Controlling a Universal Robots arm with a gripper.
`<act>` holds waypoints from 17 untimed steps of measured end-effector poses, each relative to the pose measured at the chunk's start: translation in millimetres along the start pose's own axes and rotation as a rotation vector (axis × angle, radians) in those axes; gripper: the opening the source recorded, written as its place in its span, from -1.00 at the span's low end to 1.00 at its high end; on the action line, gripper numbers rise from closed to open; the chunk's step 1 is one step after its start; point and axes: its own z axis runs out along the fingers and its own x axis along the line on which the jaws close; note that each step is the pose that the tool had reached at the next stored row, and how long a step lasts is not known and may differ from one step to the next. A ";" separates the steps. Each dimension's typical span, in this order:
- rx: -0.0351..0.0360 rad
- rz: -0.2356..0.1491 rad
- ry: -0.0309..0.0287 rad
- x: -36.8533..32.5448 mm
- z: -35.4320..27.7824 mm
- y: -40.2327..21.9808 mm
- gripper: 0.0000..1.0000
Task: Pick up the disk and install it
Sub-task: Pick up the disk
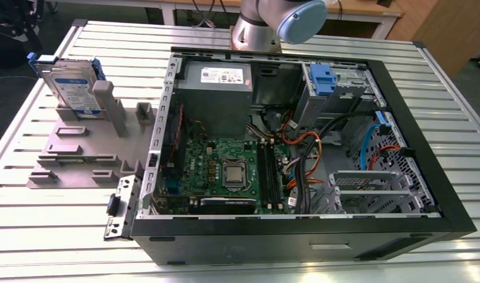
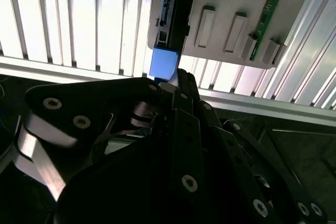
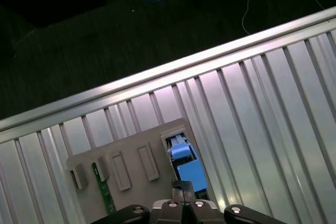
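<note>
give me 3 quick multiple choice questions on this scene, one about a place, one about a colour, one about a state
1. Where is the disk relative to the computer case?
A) inside it
B) beside it, on edge in the grey holder
C) on top of it

2. What colour is the frame around the disk?
A) red
B) yellow
C) blue

3. How is the computer case?
A) lying open
B) closed with its panel on
C) standing upright

Answers:
1 B: in the exterior view the disk stands in the holder, to that view's left of the case.
2 C: the frame is blue in the first wrist view.
3 A: the motherboard is in plain sight.
</note>
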 end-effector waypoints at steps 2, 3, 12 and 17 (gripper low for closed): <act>0.0001 -0.016 0.0005 -0.3 0.7 0.1 -0.79; 0.0000 -0.034 0.0012 -0.3 0.9 0.0 -0.79; -0.0005 -0.135 0.0051 -0.3 1.7 0.1 -0.79; -0.0006 -0.135 0.0053 -0.4 1.9 0.0 -0.66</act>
